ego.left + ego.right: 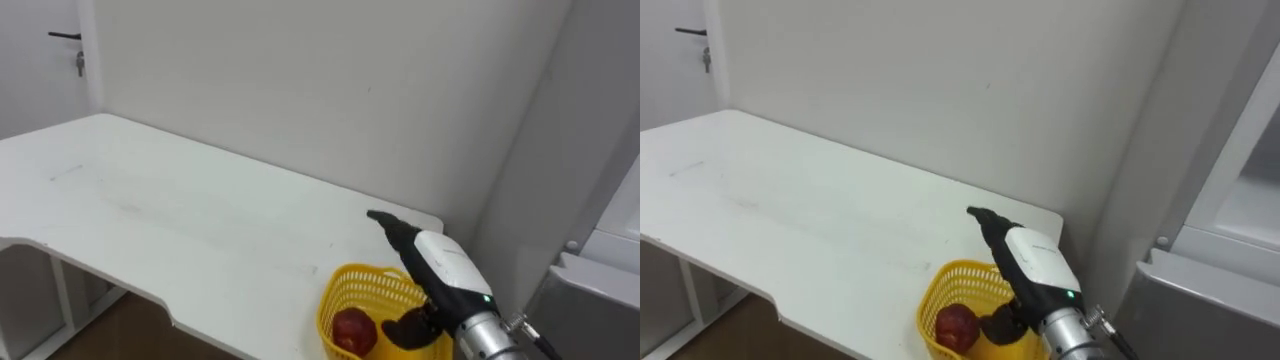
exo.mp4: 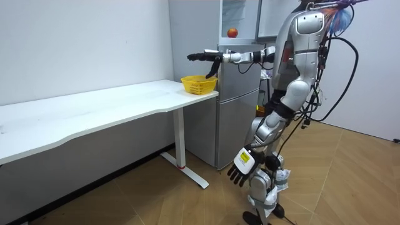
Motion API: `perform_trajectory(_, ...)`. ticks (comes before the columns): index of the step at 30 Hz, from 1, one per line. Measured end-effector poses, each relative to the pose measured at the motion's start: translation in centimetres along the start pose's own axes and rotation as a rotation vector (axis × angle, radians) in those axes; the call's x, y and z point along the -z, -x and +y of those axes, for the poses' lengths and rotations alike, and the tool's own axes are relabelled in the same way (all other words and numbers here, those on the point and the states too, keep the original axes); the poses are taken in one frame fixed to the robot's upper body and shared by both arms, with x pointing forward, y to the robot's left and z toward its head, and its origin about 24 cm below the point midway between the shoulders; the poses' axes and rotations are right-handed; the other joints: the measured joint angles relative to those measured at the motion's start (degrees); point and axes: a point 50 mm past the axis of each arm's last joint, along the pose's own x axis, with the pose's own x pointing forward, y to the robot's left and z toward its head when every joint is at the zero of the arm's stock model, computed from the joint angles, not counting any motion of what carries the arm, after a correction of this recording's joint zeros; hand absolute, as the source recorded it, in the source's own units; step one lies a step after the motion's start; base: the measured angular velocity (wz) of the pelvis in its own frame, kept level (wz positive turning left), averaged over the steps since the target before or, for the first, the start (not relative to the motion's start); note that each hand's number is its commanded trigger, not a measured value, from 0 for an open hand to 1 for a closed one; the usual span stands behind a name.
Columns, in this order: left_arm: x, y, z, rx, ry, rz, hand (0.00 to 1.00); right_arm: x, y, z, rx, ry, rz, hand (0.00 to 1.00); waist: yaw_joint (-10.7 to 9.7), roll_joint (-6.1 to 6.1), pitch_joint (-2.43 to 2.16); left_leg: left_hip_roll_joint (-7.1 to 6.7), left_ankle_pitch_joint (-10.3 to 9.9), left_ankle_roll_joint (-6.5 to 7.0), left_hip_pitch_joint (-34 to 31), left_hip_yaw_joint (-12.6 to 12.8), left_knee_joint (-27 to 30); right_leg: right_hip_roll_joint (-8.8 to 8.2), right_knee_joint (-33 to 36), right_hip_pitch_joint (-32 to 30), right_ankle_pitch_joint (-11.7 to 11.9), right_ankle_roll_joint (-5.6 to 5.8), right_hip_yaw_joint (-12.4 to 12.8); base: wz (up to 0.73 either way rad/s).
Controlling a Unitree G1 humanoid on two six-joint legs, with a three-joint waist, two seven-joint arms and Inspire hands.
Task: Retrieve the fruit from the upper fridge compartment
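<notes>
Red apple (image 1: 352,331) in yellow basket (image 1: 334,302) at tabletop (image 1: 150,210) corner | right hand (image 1: 445,262) over it, fingers (image 1: 386,222) straight, released, apple below them untouched | left hand (image 2: 242,164) hangs relaxed

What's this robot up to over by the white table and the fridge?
The robot stands by the grey fridge, at the end of the long white table. Its right hand, fingers straight, reaches out over the yellow plastic mesh basket at the table's corner, where a red apple lies. Its left hand hangs open by its leg. Another round red fruit sits in the upper fridge compartment.
</notes>
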Motion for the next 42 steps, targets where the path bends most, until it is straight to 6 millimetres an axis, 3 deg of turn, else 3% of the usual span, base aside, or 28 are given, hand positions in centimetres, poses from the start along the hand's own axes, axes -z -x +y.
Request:
perform_trajectory(4,0.1,0.0,-0.1,0.005,0.001,0.005,0.0,-2.1,-0.3,-1.5,0.086,-0.053,-0.096,0.0,-1.5,0.59,-0.11,0.0,0.0,0.0,0.2,0.1,0.0,0.03,0.1,0.1,0.0,0.0,0.4,-0.04)
perform_trajectory(9,0.2,0.0,-1.1,0.03,0.011,0.019,0.0,-2.9,-0.2,-2.8,0.144,-0.093,-0.132,0.0,-2.9,2.38,-0.39,-0.05,0.0,0.18,0.6,0.7,-0.1,-0.01,0.3,0.0,0.0,0.07,1.6,-0.07)
perform_trajectory(12,0.6,0.0,-1.3,0.029,0.015,0.033,0.0,-3.8,0.2,-4.0,0.217,-0.166,-0.165,0.0,-4.1,2.81,-0.53,0.15,0.1,0.19,1.0,1.5,-0.3,0.1,0.4,-0.1,0.0,0.07,2.4,-0.11)
perform_trajectory(16,1.5,0.3,-1.8,0.002,0.019,0.054,0.0,-5.0,1.0,-5.3,0.323,-0.262,-0.222,0.0,-6.0,3.49,-1.26,0.54,0.1,0.18,2.0,3.3,-1.0,0.38,0.4,0.2,0.1,0.03,3.7,-0.17)
perform_trajectory(18,1.8,0.4,-1.9,-0.004,0.021,0.061,0.0,-5.2,1.6,-6.1,0.379,-0.286,-0.242,0.0,-7.1,3.6,-1.19,0.69,0.1,0.16,2.7,3.6,-1.5,0.54,0.2,0.5,0.1,0.02,4.4,-0.17)
perform_trajectory(22,2.1,0.5,-2.5,-0.002,0.025,0.067,0.0,-5.2,3.1,-7.5,0.492,-0.322,-0.254,0.0,-8.9,4.34,-1.03,0.94,0.1,0.17,4.0,5.1,-2.4,0.8,0.3,0.8,0.2,-0.06,6.0,-0.19)
perform_trajectory(31,2.6,0.8,-3.6,0.003,0.039,0.075,0.0,-5.5,5.7,-10.9,0.782,-0.319,-0.294,0.0,-13.3,4.81,-1.33,1.06,0.0,0.15,2.9,5.9,-2.0,0.86,1.8,-1.3,0.2,-0.07,7.1,-0.07)
perform_trajectory(34,2.6,0.8,-3.5,-0.012,0.049,0.072,0.0,-5.6,6.2,-11.7,0.865,-0.32,-0.328,0.0,-13.7,4.81,-1.37,1.1,0.0,0.15,2.5,6.1,-1.8,0.88,2.2,-1.8,0.2,-0.08,7.5,-0.02)
perform_trajectory(39,3.0,0.9,-3.8,-0.005,0.066,0.086,0.0,-3.8,6.8,-12.5,0.949,-0.356,-0.248,0.0,-14.1,4.54,-1.28,1.04,0.0,0.16,3.0,6.1,-1.7,0.87,2.1,-1.2,0.2,-0.09,7.6,0.0)
perform_trajectory(42,3.5,1.0,-4.1,0.006,0.074,0.11,0.0,-1.8,7.3,-12.2,0.947,-0.402,-0.151,0.0,-14.2,4.16,-0.99,0.93,0.0,0.18,3.3,6.0,-1.7,0.86,1.1,-1.0,0.1,-0.07,7.7,0.0)
